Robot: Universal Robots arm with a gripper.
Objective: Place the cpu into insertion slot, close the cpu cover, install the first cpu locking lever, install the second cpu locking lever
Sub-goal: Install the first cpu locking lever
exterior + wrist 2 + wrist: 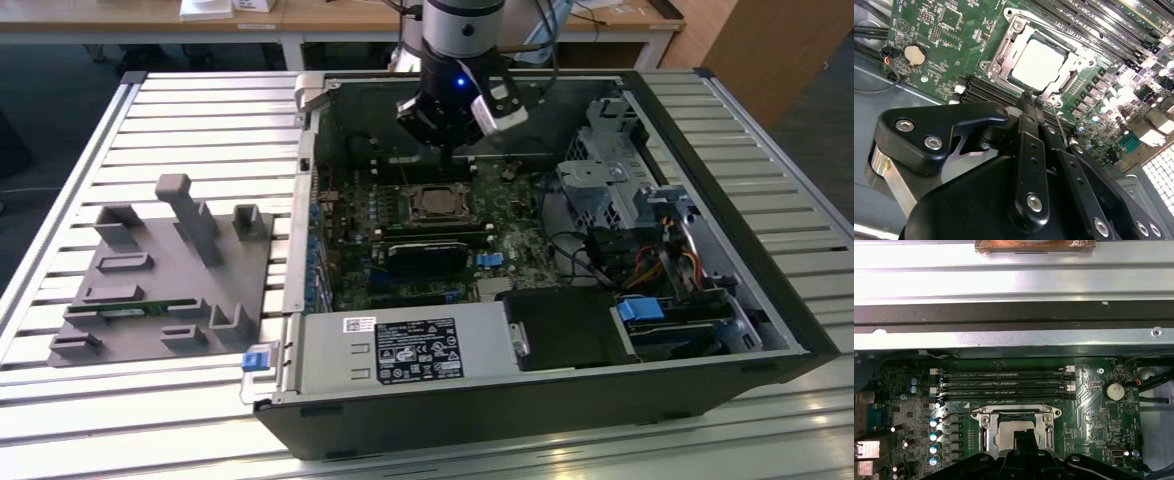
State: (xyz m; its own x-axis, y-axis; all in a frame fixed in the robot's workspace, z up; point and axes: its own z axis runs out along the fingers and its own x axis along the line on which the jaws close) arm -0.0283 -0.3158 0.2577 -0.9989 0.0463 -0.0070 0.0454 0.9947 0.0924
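Note:
The cpu (1036, 64) lies flat in its socket on the green motherboard, pale silver top up; it also shows in the first wrist view (1013, 429) and in the exterior view (434, 203). The cpu cover (1000, 54), a shiny metal frame, lies down around the chip (985, 424). A thin wire locking lever (961, 413) runs out from the socket's side and along its far edge; in the second wrist view a lever (1060, 126) passes beside my fingers. My gripper (1032, 98) hangs just over the socket's edge (1023, 436), black fingers pressed together and holding nothing, inside the open case (451, 160).
The computer case's walls (801, 330) ring the board. Memory slots (1004, 382) and a coin battery (1113, 390) lie beside the socket. A black module (427, 255), a drive cage (607, 180) and the power supply (400, 350) sit nearby. A grey fixture block (160, 270) stands on the exterior view's left.

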